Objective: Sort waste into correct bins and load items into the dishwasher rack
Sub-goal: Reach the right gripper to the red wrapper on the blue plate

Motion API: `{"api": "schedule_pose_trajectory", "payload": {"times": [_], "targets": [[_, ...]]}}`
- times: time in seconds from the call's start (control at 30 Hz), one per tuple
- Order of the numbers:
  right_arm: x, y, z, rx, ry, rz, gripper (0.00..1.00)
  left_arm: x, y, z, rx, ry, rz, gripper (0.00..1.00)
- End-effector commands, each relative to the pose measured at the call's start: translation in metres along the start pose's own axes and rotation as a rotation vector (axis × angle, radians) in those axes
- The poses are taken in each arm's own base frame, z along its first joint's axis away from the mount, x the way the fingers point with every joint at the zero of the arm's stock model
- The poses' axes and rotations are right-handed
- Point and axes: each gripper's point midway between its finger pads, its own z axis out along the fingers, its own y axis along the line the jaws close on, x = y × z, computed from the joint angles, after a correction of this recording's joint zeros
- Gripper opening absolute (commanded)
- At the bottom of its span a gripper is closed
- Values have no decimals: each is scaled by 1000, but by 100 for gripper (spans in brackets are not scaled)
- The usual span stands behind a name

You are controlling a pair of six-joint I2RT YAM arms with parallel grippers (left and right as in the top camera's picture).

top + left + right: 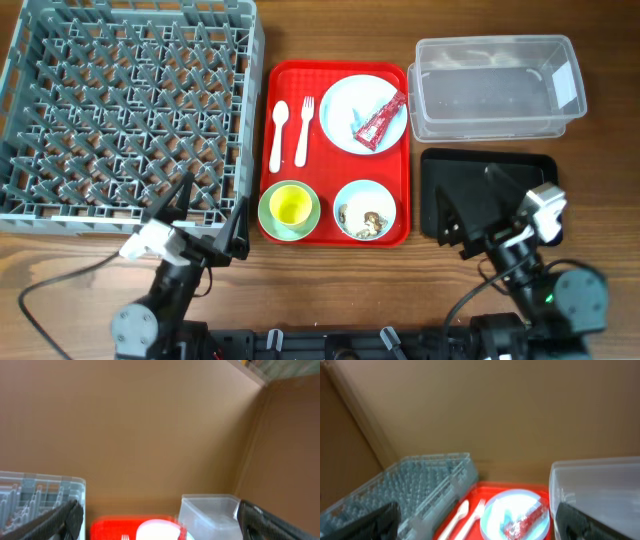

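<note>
A red tray (335,228) holds a pale blue plate (345,105) with the red wrapper (381,120) on it, a white spoon (277,134), a white fork (303,131), a yellow cup (291,206) inside a pale bowl (270,220), and a second bowl (347,197) with beige food scraps (364,217). The grey rack (125,105) is at the left. The clear tub (495,85) and black tray (490,170) are at the right. My left gripper (210,213) is open at the rack's front right corner. My right gripper (470,205) is open above the black tray. Both are empty.
The wooden table (60,270) shows along the front edge. In the right wrist view the plate (506,502), wrapper (525,519), spoon (457,514) and rack (420,482) show blurred ahead. The left wrist view shows the tub (210,515) and red tray (112,527).
</note>
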Motion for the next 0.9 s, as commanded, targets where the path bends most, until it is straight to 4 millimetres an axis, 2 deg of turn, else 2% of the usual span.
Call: {"api": "schedule_pose_trajectory", "payload": {"times": [0.0, 0.27, 0.33, 0.43, 0.5, 0.53, 0.57, 0.63, 0.67, 0.7, 0.77, 0.87], "targets": [[-24, 3, 22, 31, 164, 55, 100, -34, -14, 10, -9, 82, -29, 100], [-37, -12, 73, 136, 633, 110, 100, -51, -17, 64, -109, 522, -173, 100], [-41, -16, 89, 147, 680, 134, 100, -51, -13, 79, -149, 625, -209, 100], [-27, -17, 105, 142, 729, 251, 100, -54, -9, 96, -180, 706, -235, 100], [-24, -17, 119, 102, 729, 262, 100, -48, -13, 100, -152, 748, -266, 100], [-22, -15, 124, 83, 734, 269, 90, -43, -17, 98, -131, 775, -285, 100], [-17, -14, 128, 68, 747, 276, 87, -40, -20, 98, -114, 790, -298, 100], [1, -12, 134, 70, 805, 281, 87, -38, -27, 98, -72, 805, -309, 100], [19, -14, 137, 101, 863, 272, 88, -39, -32, 100, -42, 804, -319, 100], [38, -17, 139, 148, 922, 258, 95, -39, -35, 102, -19, 811, -330, 100], [72, -27, 146, 244, 1017, 202, 96, -36, -35, 104, -18, 830, -346, 100], [110, -43, 174, 313, 1054, 140, 94, -30, -32, 106, -26, 849, -356, 100]]}}
